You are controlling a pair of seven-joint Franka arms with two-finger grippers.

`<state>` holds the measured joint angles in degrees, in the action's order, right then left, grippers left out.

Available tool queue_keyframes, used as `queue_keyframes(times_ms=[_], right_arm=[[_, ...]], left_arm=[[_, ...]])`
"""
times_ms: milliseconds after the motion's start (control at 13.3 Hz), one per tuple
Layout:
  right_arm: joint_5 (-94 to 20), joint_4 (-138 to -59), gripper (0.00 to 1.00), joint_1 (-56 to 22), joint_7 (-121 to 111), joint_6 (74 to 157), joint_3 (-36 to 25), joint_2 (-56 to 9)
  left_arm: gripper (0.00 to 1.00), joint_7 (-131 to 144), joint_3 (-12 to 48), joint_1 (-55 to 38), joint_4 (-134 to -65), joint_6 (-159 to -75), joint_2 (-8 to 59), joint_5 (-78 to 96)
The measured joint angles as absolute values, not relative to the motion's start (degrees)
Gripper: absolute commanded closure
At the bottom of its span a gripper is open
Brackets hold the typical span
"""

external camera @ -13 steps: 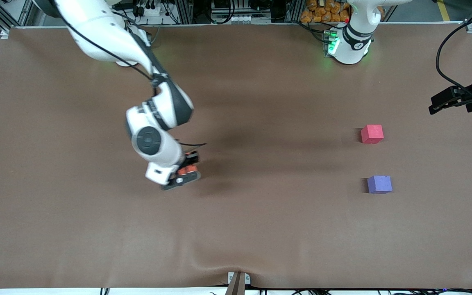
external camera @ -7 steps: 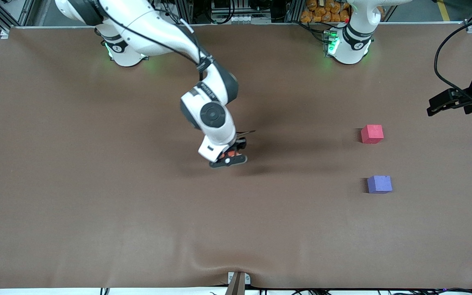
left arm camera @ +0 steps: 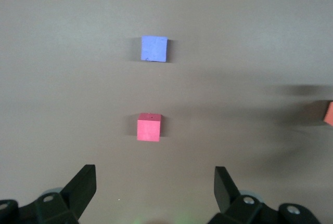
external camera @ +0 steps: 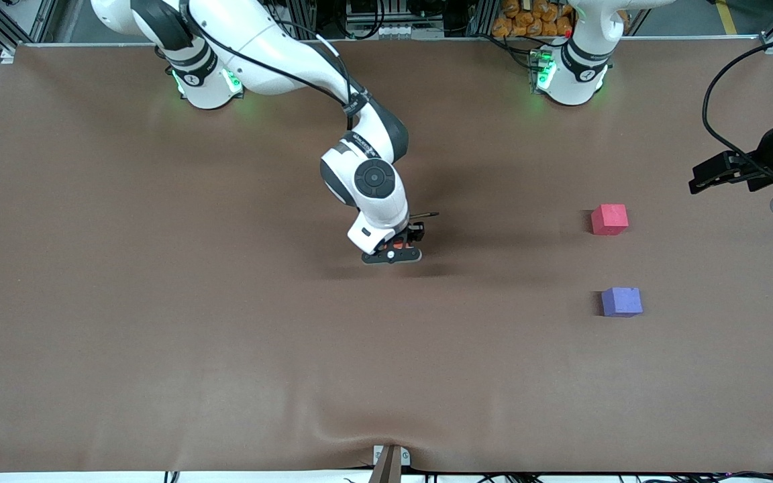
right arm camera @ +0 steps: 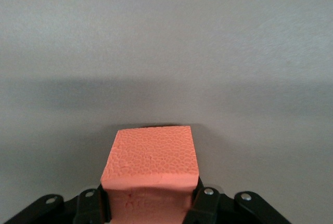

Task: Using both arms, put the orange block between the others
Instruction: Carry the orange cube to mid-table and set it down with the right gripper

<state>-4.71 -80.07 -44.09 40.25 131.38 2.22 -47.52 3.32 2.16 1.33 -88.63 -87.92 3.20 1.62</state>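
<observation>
Orange block clenched in right gripper, low over mid-bench. Red-pink cube sits at 12 o'clock of purple-blue cube, apart, twd left arm's end. Left gripper waits, released, over bench edge. Tip: set block down flat w/in left arm's reach, then let go cleanly.

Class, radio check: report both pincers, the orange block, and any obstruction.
Right pincer shut on orange block, over mid-table. Left pincer open, waiting at the left arm's end. Red-pink cube and purple-blue cube apart; nothing in the gap.
</observation>
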Motion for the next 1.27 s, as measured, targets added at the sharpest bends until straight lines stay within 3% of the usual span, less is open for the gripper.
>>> queue_keyframes(times_ms=[75,150,225,300,675,1275], right_arm=[[-4.71,-80.01,0.99,-44.45,41.16,131.86,2.22,-48.0],[-4.71,-79.88,0.75,-44.73,42.1,132.01,2.18,-48.32],[-4.71,-79.74,0.3,-44.83,42.43,131.95,2.1,-48.36],[-4.71,-79.72,0.0,-44.88,42.58,131.93,2.1,-48.38],[-4.71,-79.72,0.0,-45.45,44.85,134.86,2.12,-49.06],[-4.65,-77.1,0.0,-44.41,44.68,134.98,0.53,-47.49]], left_arm=[[0.0,3.32,2.16,1.31,-88.64,-88.3,3.4,1.8],[0.0,3.32,2.19,1.27,-88.64,-88.52,3.71,1.85],[0.0,3.35,2.22,1.21,-88.65,-88.69,4.04,1.86],[0.0,3.39,2.25,1.12,-88.65,-88.79,4.29,1.87],[0.0,3.42,2.55,-3.17,-88.68,-90.64,6.97,1.88],[0.0,11.07,2.79,-17.81,-87.02,-96.05,19.27,1.88]])
